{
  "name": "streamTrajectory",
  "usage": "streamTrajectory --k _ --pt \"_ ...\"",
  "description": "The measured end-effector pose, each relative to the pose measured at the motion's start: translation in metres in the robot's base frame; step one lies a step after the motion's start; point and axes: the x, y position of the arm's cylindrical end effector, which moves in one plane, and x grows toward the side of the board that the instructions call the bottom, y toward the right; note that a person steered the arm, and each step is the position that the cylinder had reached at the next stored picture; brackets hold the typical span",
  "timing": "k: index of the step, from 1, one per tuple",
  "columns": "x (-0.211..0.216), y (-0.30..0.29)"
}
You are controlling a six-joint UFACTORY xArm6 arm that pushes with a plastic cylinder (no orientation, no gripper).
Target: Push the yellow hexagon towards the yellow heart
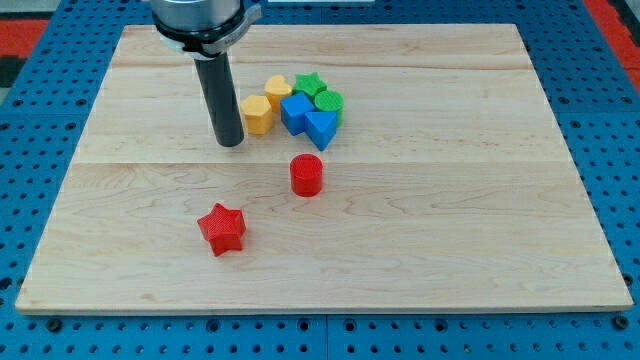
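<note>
A: No pincer is carried here; a dark rod is seen, and my tip (231, 143) is planted on the surface (480, 200), nothing held.

B: The yellow hexagon (258, 114) is found just to the tip's right, whether touched cannot be told.

A: The yellow heart (279, 90) is set just beyond it, up-right, seemingly touching.

B: Packed alongside are a green star (311, 84), a green block (329, 102), a blue block (296, 111) and a blue triangle (321, 129).

A: A red cylinder (306, 174) and red star (221, 228) are left apart, lower down.
</note>
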Motion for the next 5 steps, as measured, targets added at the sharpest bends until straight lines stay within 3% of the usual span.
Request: streamTrajectory --k 5 --pt "-0.004 0.040"
